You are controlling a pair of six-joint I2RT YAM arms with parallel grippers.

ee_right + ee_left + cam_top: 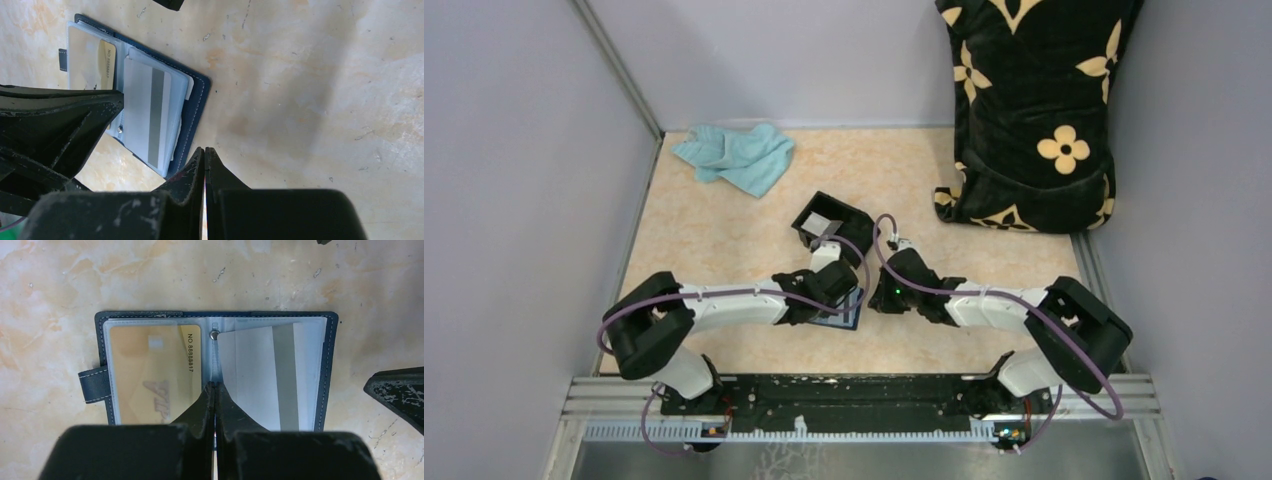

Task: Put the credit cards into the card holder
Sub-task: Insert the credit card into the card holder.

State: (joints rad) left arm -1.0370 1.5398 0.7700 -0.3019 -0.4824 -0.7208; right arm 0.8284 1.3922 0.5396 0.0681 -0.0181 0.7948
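Card holder (328,371): open flat on the table (724,235), mid-table, between the two arms' tips; navy cover, clear sleeves inside.
Tab (94,385): pokes out from the left-hand edge (as seen from the left wrist).
Snap (214,334): silver, at the top of the centre fold.
Orange-yellow card (150,370): left page, behind clear plastic, printed number along one edge.
Grey-white card (255,375): right page, slightly tilted, darker grey stripe down it (inside a sleeve or only lying on it, cannot tell).
Left gripper (215,387): clenched, nothing between the fingers, tips over the centre fold, below the snap.
Right gripper (205,152): clenched, empty, tips at the holder's outer edge on the grey-white card's side.
Black box (829,225): open-topped, just beyond the holder.
Blue cloth (736,157): crumpled, far left of the table.
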